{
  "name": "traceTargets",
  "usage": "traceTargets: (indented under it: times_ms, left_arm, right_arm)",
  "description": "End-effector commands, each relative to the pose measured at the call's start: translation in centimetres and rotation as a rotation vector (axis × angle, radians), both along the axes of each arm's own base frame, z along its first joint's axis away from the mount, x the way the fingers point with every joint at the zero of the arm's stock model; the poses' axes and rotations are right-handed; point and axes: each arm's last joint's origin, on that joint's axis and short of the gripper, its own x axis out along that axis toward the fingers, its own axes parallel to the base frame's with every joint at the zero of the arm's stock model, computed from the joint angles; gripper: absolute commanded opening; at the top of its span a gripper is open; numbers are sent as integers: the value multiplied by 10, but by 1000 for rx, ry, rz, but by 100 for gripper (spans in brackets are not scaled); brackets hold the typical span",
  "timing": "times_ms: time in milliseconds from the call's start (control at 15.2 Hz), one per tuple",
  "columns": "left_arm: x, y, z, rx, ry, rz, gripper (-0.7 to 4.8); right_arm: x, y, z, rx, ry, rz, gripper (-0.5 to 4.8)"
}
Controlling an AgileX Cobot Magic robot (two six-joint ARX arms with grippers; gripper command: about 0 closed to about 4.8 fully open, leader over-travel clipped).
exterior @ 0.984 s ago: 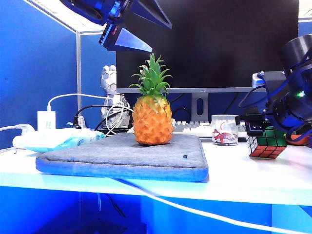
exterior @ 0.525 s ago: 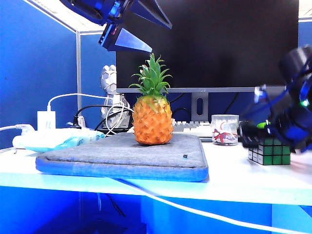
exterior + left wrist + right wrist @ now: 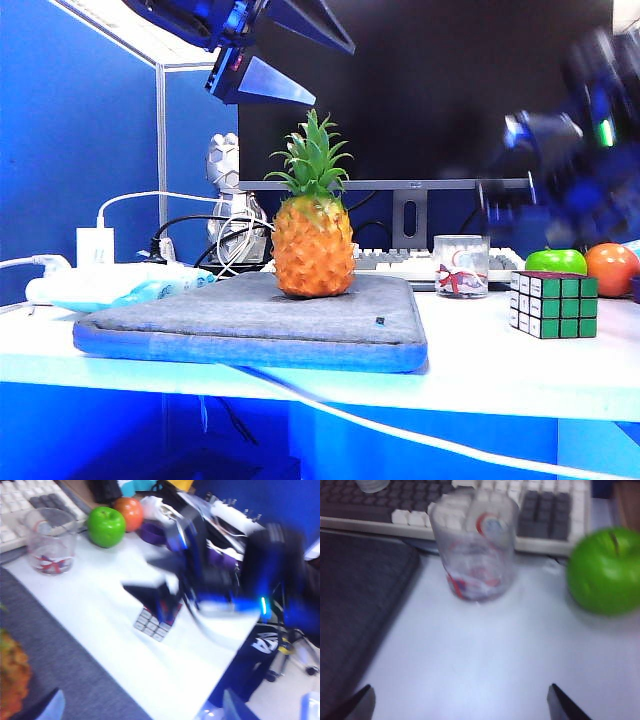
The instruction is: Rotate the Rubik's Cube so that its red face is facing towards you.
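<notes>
The right gripper (image 3: 500, 200), jaws spread and empty, hangs blurred above the Rubik's Cube (image 3: 553, 305), which sits free on the white table (image 3: 470, 365) showing green toward the camera; the red face is visible on top. The risk I see: the job gets left with green in front. The left gripper (image 3: 290, 55) is open too, high over the pineapple (image 3: 313, 245). Count: one cube, one glass cup (image 3: 461, 265), one green apple (image 3: 556, 261), one orange fruit (image 3: 611, 268), one pineapple, one grey mat (image 3: 200, 320).
</notes>
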Motion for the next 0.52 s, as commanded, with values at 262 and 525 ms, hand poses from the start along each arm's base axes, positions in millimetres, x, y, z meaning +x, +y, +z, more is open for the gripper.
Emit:
traceTargets:
  times_ms: [262, 525]
  left_arm:
    - [-2, -1, 3, -49, 38, -55, 420]
    - [-4, -1, 4, -78, 72, -104, 420]
  right_arm:
    - [22, -38, 111, 127, 422, 111, 479]
    - [12, -41, 111, 130, 600, 119, 479]
